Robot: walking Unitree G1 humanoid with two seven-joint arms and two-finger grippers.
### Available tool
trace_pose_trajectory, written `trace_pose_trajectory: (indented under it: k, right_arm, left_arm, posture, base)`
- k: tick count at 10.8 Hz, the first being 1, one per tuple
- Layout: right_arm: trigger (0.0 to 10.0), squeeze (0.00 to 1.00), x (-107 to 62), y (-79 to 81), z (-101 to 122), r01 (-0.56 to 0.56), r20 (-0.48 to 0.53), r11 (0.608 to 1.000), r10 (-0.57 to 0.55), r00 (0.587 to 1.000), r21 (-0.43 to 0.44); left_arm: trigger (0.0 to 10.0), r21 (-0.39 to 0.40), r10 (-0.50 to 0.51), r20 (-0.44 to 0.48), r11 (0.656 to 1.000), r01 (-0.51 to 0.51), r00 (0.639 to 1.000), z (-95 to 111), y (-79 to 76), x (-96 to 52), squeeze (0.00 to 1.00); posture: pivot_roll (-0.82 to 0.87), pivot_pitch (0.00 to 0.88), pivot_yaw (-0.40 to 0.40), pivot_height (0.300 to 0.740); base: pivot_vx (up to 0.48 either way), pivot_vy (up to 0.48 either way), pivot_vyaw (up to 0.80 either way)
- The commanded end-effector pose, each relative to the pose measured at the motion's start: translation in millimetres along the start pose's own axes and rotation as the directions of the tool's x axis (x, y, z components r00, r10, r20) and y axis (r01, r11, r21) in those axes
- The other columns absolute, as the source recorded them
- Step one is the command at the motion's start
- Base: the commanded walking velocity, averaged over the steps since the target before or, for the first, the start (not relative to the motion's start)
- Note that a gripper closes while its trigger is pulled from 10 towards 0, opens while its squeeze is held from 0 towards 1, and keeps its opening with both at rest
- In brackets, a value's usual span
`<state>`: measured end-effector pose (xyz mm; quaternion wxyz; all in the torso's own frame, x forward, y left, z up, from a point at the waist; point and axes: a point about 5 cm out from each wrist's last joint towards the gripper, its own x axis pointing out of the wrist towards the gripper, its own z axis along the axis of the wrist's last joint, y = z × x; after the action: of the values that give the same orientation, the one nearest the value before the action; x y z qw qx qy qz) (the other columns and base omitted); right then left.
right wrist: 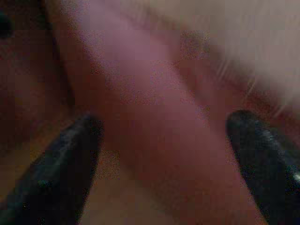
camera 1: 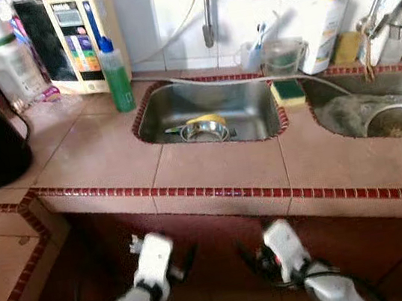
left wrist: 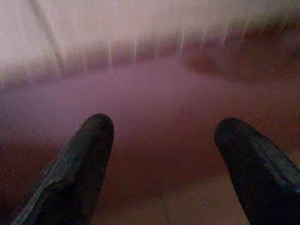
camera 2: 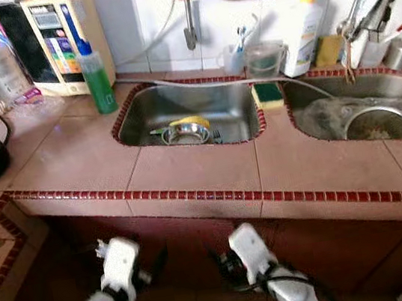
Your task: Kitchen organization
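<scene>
Both black-fingered claws, left claw [left wrist: 159, 164] and right claw [right wrist: 164, 159], gape wide below the tiled counter [camera 1: 211, 168] with its steel sink [camera 1: 239, 103].

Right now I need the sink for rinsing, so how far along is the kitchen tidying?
Nothing visibly settles what is done. A metal bowl with something yellow lies in the left sink, a strainer in the right one, and a green bottle stands on the counter. Nothing is in hand: the left pincer and right pincer hang open and empty below the counter edge. This fits either stage, early or late.
</scene>
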<state>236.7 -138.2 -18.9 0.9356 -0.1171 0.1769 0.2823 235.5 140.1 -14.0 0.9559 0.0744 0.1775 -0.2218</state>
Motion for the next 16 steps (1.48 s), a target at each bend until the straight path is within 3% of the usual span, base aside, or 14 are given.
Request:
trace_pose_trajectory:
  k: [1, 2, 4, 5, 6, 7, 8, 11, 16]
  right_arm:
    - [10.0, 0.00, -3.9, -4.7, -13.4, 0.032, -0.078, 0.999, -0.031, 0.996, 0.003]
    - [10.0, 0.00, -5.3, -5.6, -18.4, 0.044, -0.108, 0.999, -0.042, 0.993, 0.008]
    - [10.0, 0.00, -23.3, -14.0, -52.8, 0.170, -0.307, 0.985, -0.151, 0.939, 0.034]
    - [10.0, 0.00, -36.2, -14.3, -71.5, 0.232, -0.413, 0.972, -0.196, 0.890, 0.037]
    - [10.0, 0.00, -50.7, -10.2, -89.4, 0.318, -0.506, 0.943, -0.226, 0.833, 0.102]
    - [10.0, 0.00, -63.0, -0.9, -103.9, 0.396, -0.572, 0.901, -0.233, 0.786, 0.177]
    - [10.0, 0.00, -66.1, 8.7, -109.1, 0.382, -0.590, 0.908, -0.215, 0.779, 0.173]
    - [10.0, 0.00, -69.5, 13.7, -113.9, 0.403, -0.622, 0.895, -0.207, 0.755, 0.191]
    - [10.0, 0.00, -76.2, 10.2, -118.6, 0.428, -0.655, 0.884, -0.212, 0.726, 0.188]
  left_arm:
    - [10.0, 0.012, 0.020, -0.073, 1.000, -0.020, 0.997, -14.1, 0.6, -1.7, 0.00]
    - [10.0, 0.024, 0.027, -0.106, 0.999, -0.024, 0.994, -19.6, 0.4, -2.4, 0.00]
    - [10.0, 0.086, 0.087, -0.331, 0.994, -0.061, 0.940, -55.4, -1.0, -12.4, 0.00]
    - [10.0, 0.005, 0.105, -0.415, 0.994, -0.113, 0.904, -70.8, -1.1, -20.3, 0.00]
    - [10.0, -0.079, 0.103, -0.495, 0.983, -0.163, 0.863, -87.7, -4.8, -33.0, 0.00]
    - [10.0, -0.136, 0.142, -0.624, 0.949, -0.285, 0.769, -110.9, -7.7, -54.4, 0.00]
    - [10.0, -0.145, 0.142, -0.649, 0.941, -0.305, 0.747, -116.7, -11.5, -60.0, 0.00]
    - [10.0, -0.095, 0.092, -0.655, 0.975, -0.202, 0.750, -118.0, -20.6, -59.3, 0.00]
    - [10.0, -0.082, 0.098, -0.659, 0.976, -0.201, 0.745, -118.1, -16.5, -60.2, 0.00]
  posture:
    - [-0.14, 0.000, -0.004, 0.740]
    - [-0.14, 0.000, -0.006, 0.740]
    - [-0.13, 0.000, -0.007, 0.740]
    - [-0.13, 0.000, -0.005, 0.740]
    - [-0.13, 0.000, -0.007, 0.740]
    - [-0.12, 0.000, -0.015, 0.740]
    - [-0.12, 0.000, -0.009, 0.740]
    - [-0.13, 0.000, 0.000, 0.740]
    - [-0.13, 0.000, -0.003, 0.740]
  base:
    - [0.000, 0.000, 0.00]
    - [0.000, 0.000, 0.00]
    - [0.000, 0.000, 0.00]
    - [0.000, 0.000, 0.00]
    - [0.000, 0.000, 0.00]
    - [0.000, 0.000, 0.00]
    - [0.000, 0.000, 0.00]
    - [0.000, -0.229, 0.00]
    - [0.000, -0.362, 0.00]
